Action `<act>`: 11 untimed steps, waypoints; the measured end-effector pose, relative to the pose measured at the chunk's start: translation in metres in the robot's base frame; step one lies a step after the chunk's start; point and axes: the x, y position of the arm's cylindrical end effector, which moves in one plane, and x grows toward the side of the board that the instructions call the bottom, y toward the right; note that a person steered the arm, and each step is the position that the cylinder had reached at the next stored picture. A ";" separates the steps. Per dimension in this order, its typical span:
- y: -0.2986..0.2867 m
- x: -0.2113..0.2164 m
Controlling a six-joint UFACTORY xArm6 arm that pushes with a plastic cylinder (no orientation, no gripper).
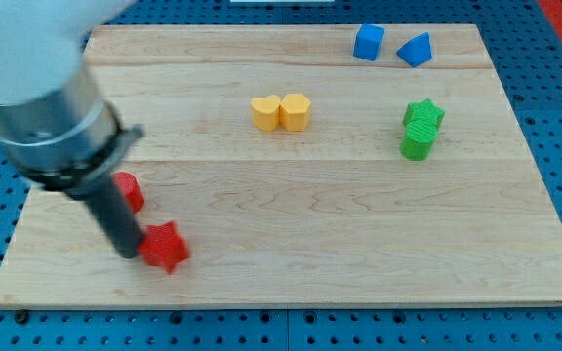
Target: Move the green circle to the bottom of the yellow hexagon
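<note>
In the camera view, my tip (128,253) is moving low at the tabletop's (291,263) left end, touching the left side of the red star (167,246), with another red block (128,191) just above it, partly hidden behind the rod. There is no hand to open or close, only the rod. The green circle (418,142) lies well to the right of the yellow hexagon (296,112), touching the green star (423,114) above it; round, it shows no long axis or heading. I judge the approach not yet begun: the tip must cross to the circle's right side, then push it leftward until it sits below the hexagon, which touches a yellow heart-like block (265,112). Two blue blocks (390,46) sit above the green pair.
</note>
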 end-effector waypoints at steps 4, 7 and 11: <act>0.199 -0.071; 0.316 -0.151; 0.150 -0.127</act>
